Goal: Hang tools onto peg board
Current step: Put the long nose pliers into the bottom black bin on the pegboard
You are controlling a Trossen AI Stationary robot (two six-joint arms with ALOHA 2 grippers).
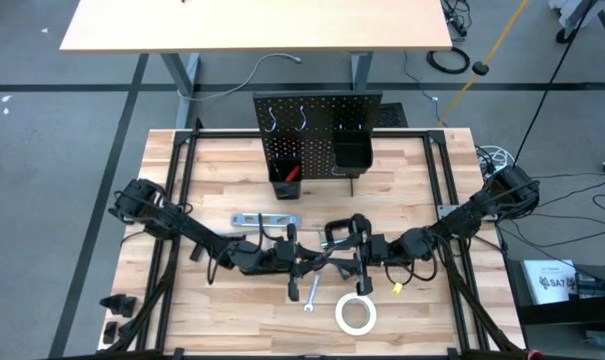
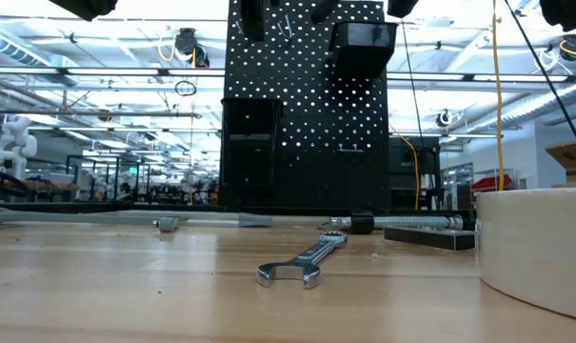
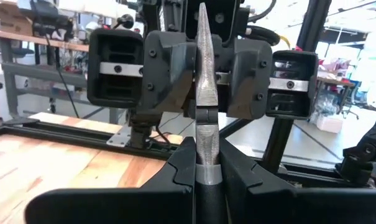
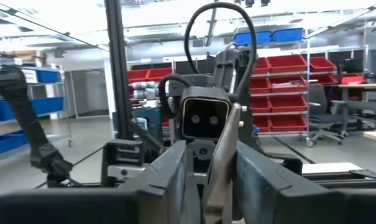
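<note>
Your two grippers meet nose to nose at mid-table, and the pliers (image 3: 203, 93) bridge the gap between them. The left gripper (image 1: 302, 262) is clamped shut on the handle end, with the tapered nose pointing straight at the right gripper (image 1: 357, 255). In the right wrist view a silver part of the tool stands between that arm's fingers (image 4: 175, 180), but you cannot tell whether they have pinched it or only bracket it. Judge the handover unfinished until that grip is sure.

The pliers' long axis runs across the table from one arm to the other, roughly parallel to the face of the peg board (image 1: 317, 115). The board stands upright at the far edge, well apart from both grippers and square behind the meeting point. Neither arm is clearly nearer, so whichever carries the tool must swing it away from you and turn it toward the hooks (image 1: 302, 120). The wrench (image 2: 302, 262) and tape roll (image 1: 355, 313) lie on the near side, out of that path
</note>
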